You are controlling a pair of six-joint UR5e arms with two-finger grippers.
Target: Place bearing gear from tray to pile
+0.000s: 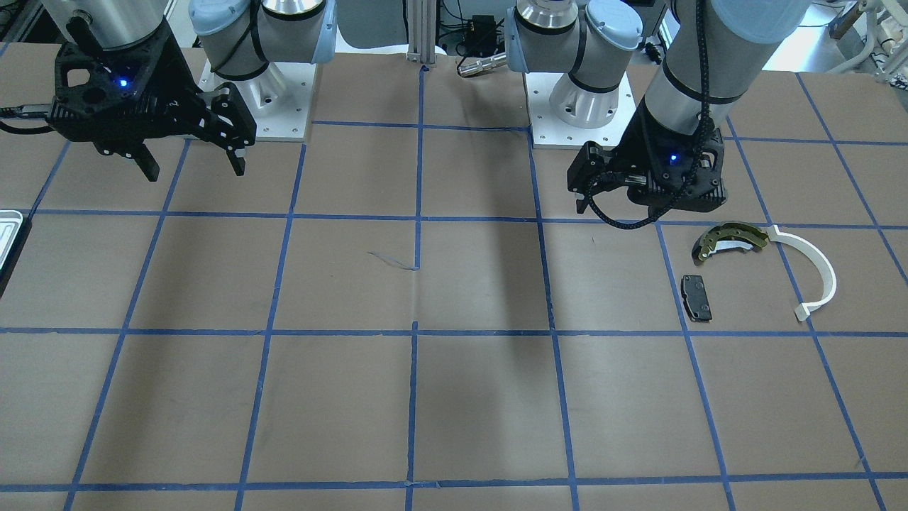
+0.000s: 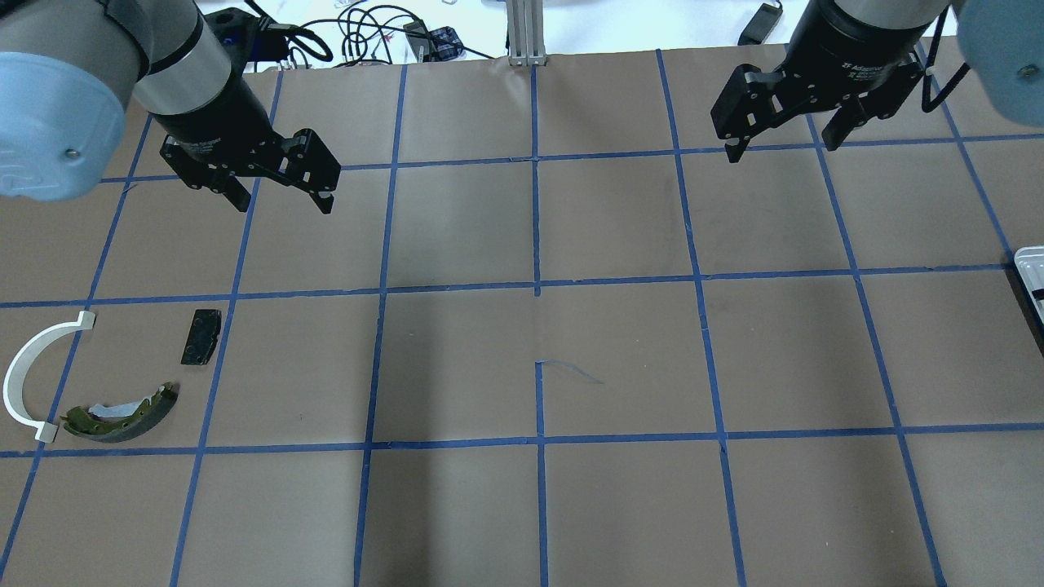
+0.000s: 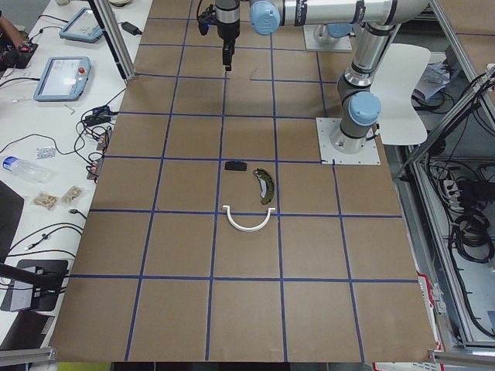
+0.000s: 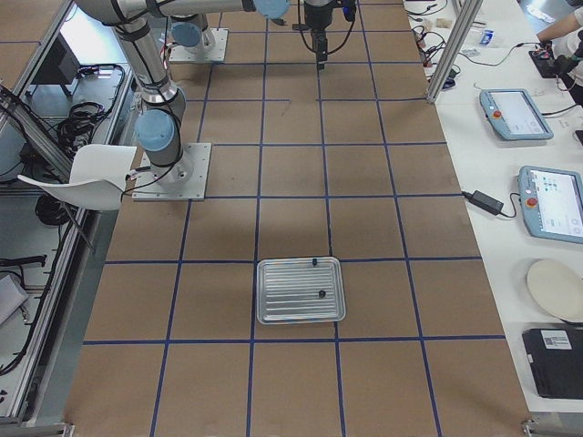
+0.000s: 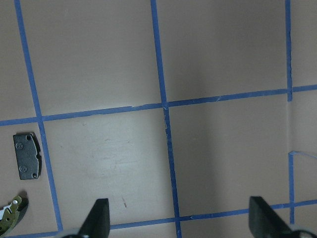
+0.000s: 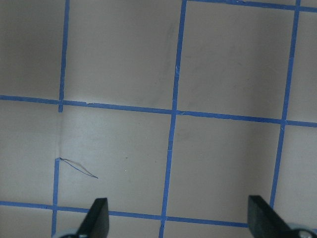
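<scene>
black little bearing gear (image 4: pixel 321 294) sits in the tray (image 4: pixel 278 305) near the right end of the table (image 4: pixel 392 382). we hold our left gripper (image 2: pixel 284 204) and right gripper (image 2: pixel 781 151) spread wide with nothing inside.

You get bright, even overhead light; soft shadows band the table (image 1: pixel 461 397) (wrist views look paler, washed), everything sharp.

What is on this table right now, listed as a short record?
Left claw: open, empty, raised
Right claw: open, empty, raised
Tray: holds two small dark parts
Pile: shoe, white arc, black pad; pad apart from the others
</scene>
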